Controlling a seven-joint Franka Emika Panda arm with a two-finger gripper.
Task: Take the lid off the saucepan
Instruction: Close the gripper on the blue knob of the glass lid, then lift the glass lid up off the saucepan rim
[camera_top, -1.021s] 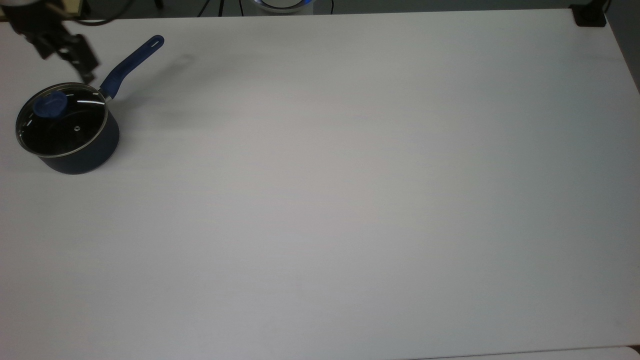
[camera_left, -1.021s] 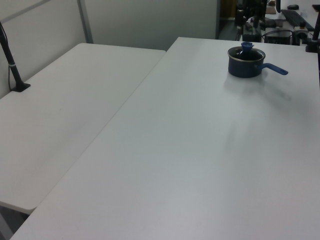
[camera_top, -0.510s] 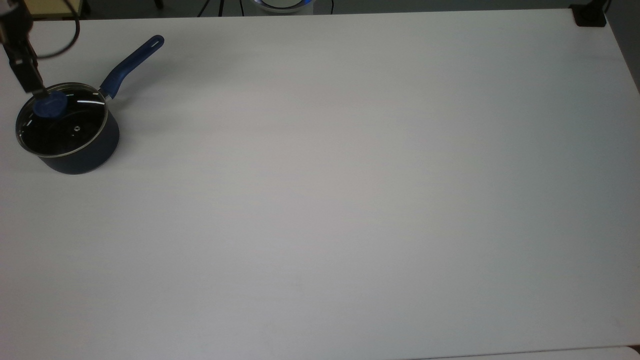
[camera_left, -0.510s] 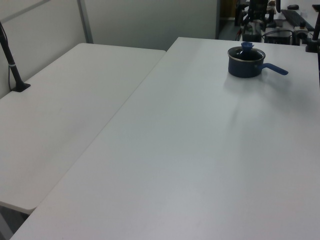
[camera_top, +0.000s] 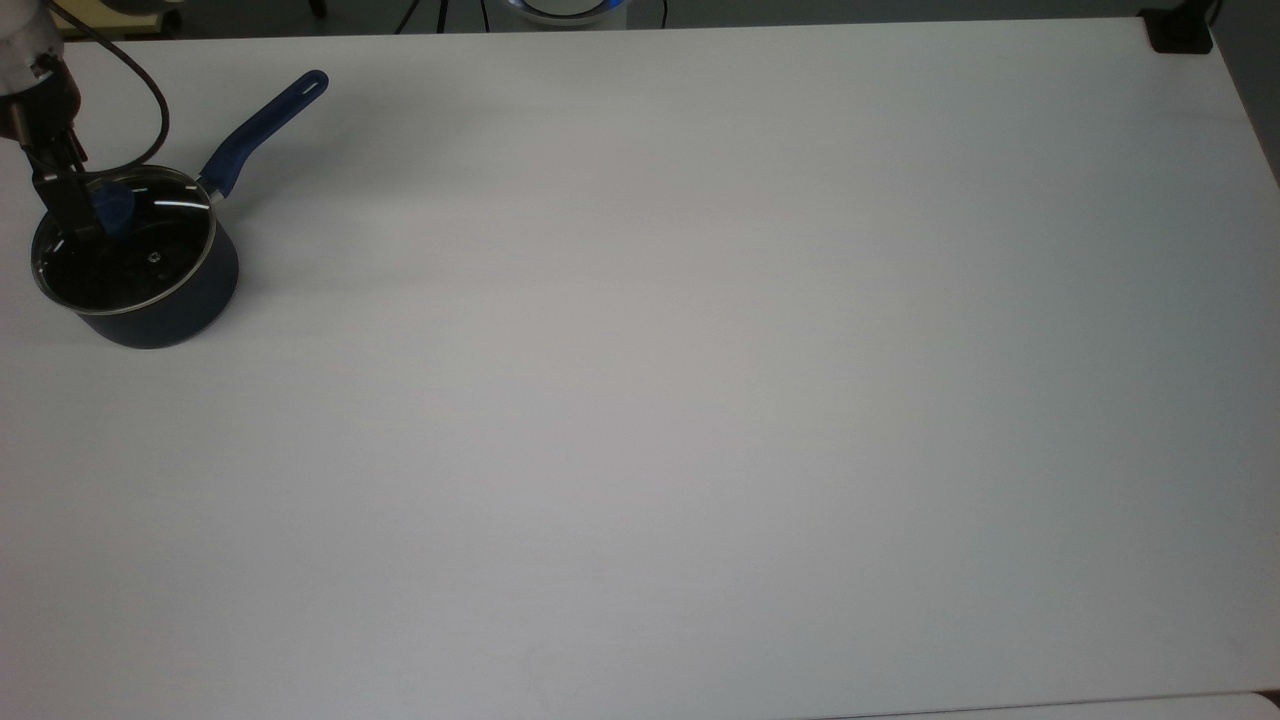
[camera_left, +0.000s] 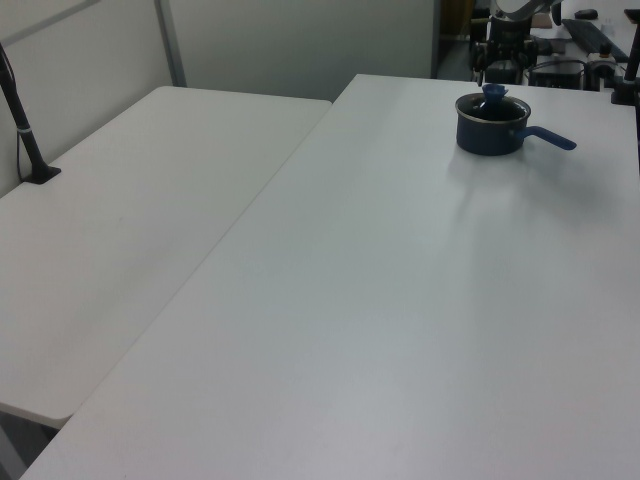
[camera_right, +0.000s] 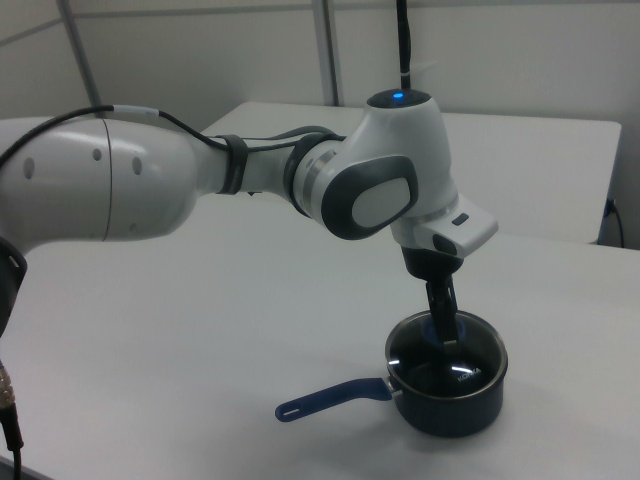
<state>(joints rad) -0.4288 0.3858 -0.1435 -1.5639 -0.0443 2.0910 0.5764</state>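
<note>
The jaws straddle the blue knob (camera_top: 115, 207) of the lid (camera_top: 125, 240), one finger on each side, though they are not clenched on it yet. In the top view, the gripper (camera_top: 85, 212) hangs over the saucepan (camera_top: 150, 290), which sits near the table's (camera_top: 700, 400) far left corner. In the left view, the lid rests flat on the saucepan (camera_left: 492, 135). In the right view, the gripper (camera_right: 443, 325) points straight down at the lid's (camera_right: 447, 360) centre, probably for a clean vertical lift.

Bare table (camera_top: 700, 400) spreads to the top view's right of the saucepan (camera_top: 160, 300); its handle (camera_top: 262, 125) juts up-right
</note>
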